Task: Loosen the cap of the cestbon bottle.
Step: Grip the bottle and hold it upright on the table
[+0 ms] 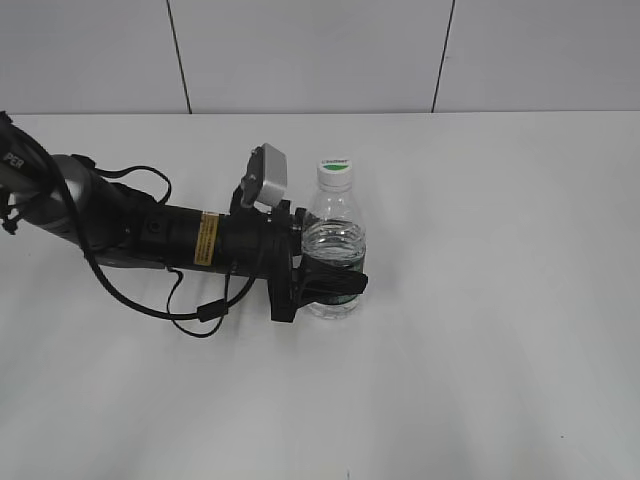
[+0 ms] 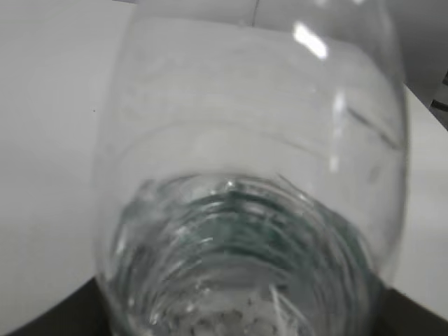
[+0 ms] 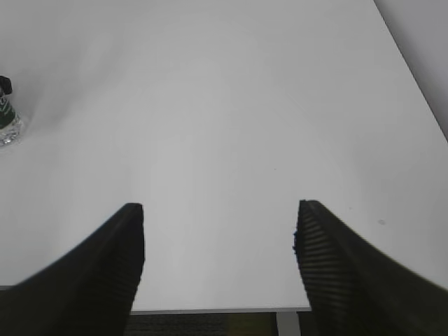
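The cestbon bottle (image 1: 335, 255) stands upright near the table's middle, clear with a dark green label band low down. Its white cap (image 1: 336, 172) with a green mark sits on top. My left gripper (image 1: 335, 285) is shut around the bottle's lower body at the label. In the left wrist view the bottle (image 2: 252, 196) fills the frame, blurred; the cap is not visible there. My right gripper (image 3: 218, 241) is open and empty over bare table near the front edge; it is out of the exterior view. The bottle's base (image 3: 8, 119) shows at that view's far left.
The left arm (image 1: 150, 230) with its cable loop lies across the table's left half. The white table (image 1: 500, 300) runs to a grey tiled wall at the back. The table's front edge (image 3: 217, 309) shows just under the right fingers.
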Controlling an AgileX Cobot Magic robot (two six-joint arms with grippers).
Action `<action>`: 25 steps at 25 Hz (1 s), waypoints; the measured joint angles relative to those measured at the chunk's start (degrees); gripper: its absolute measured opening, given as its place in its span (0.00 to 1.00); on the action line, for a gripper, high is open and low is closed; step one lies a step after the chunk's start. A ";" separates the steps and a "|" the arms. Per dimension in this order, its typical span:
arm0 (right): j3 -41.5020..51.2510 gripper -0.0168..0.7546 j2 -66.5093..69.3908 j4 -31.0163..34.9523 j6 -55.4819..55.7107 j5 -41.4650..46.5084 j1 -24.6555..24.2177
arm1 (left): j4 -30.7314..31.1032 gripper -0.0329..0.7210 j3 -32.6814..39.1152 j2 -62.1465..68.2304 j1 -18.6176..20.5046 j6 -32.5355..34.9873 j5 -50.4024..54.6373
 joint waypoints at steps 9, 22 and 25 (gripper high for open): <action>-2.93 0.69 4.13 1.08 0.00 -4.79 0.00 | 0.39 0.58 0.00 0.00 0.00 2.42 0.00; -9.00 0.68 33.97 10.79 0.24 -13.52 0.00 | 0.52 0.58 0.00 0.00 0.00 6.04 0.00; -14.24 0.65 42.24 14.68 0.29 -11.33 0.00 | 0.52 0.58 0.00 0.00 0.00 6.31 0.05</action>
